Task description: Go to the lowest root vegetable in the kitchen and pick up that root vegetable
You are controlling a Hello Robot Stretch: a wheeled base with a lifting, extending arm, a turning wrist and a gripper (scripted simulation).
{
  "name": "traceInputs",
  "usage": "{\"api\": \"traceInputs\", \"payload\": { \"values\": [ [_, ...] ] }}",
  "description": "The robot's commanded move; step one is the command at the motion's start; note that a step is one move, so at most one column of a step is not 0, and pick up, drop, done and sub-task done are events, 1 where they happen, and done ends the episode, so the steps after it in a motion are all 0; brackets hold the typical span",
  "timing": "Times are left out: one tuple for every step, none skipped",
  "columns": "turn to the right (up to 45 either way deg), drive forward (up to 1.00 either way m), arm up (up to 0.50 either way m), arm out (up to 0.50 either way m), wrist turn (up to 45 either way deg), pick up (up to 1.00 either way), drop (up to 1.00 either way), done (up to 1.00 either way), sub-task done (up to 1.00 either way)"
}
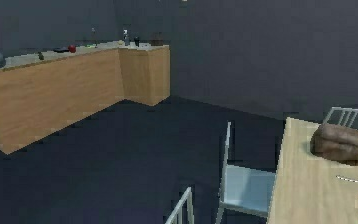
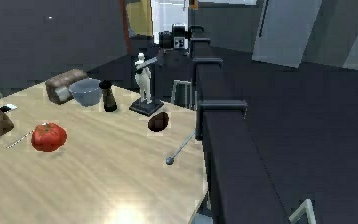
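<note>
A small dark-brown oval lump [image 2: 158,121], potato-like in shape, lies on the light wooden table [image 2: 107,185] just in front of a white statue on a dark base [image 2: 143,84]. My arm's dark bar [image 2: 222,130] rises along the table's right edge to two white marker squares [image 2: 179,40]. The gripper [image 2: 151,58] sits left of them, at the statue's head; I cannot tell whether it holds anything. A red round fruit [image 2: 48,136] lies nearer the arm side view's left.
A brown loaf [image 2: 65,86], a grey bowl [image 2: 86,92], a dark shaker [image 2: 107,97] and a spoon [image 2: 177,150] share the table. Another brown loaf [image 1: 337,143] lies on the table's end. A wooden counter [image 1: 57,95] runs along the far wall; a chair [image 1: 242,185] stands by the table.
</note>
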Motion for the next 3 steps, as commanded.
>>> {"api": "traceInputs", "payload": {
  "values": [
    [0.0,0.0,-0.3,0.0,0.0,0.0,0.0,0.0,0.0],
    [0.0,0.0,0.0,0.0,0.0,1.0,0.0,0.0,0.0],
    [0.0,0.0,0.1,0.0,0.0,0.0,0.0,0.0,0.0]
  ]
}}
